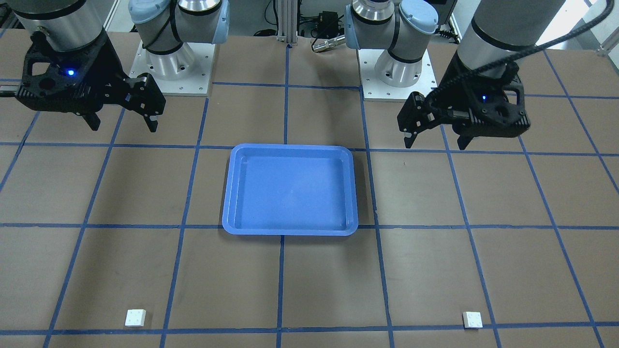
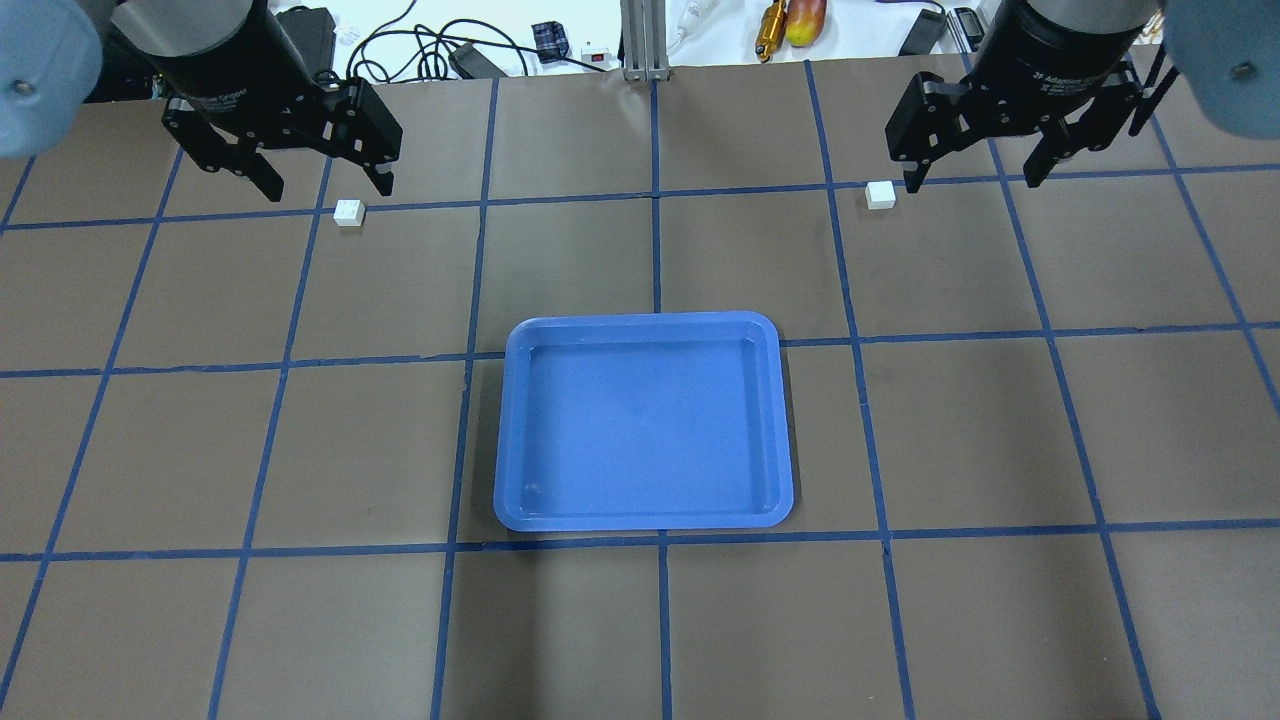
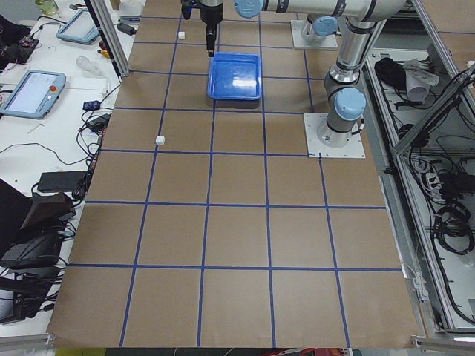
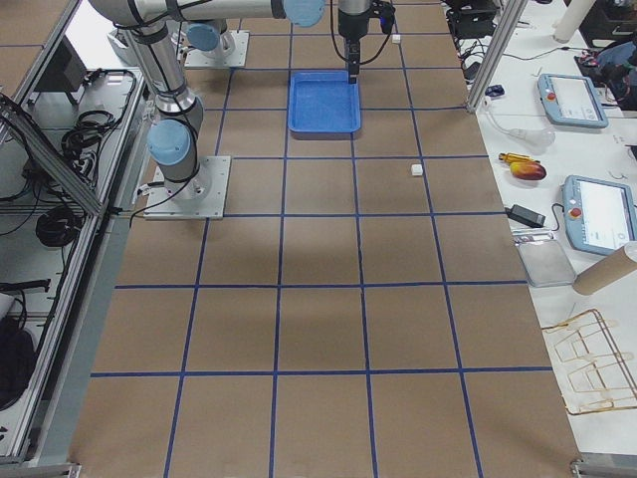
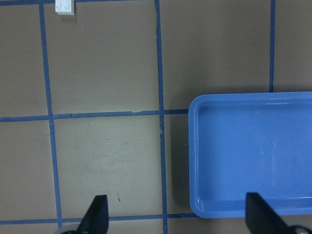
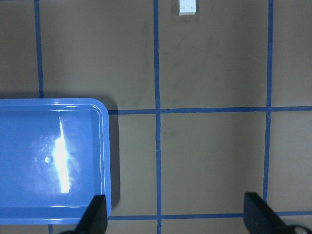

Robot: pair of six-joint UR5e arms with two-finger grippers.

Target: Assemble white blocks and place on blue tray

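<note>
The blue tray lies empty at the table's middle; it also shows in the front view. One white block lies on the left side, far from the robot. The other white block lies on the right side. My left gripper hangs open and empty, high above the table. My right gripper is likewise open and empty. The left wrist view shows its block and the tray. The right wrist view shows its block and the tray.
The brown table is marked with a blue tape grid. The two arm bases stand at the robot's edge. Cables and small tools lie beyond the far edge.
</note>
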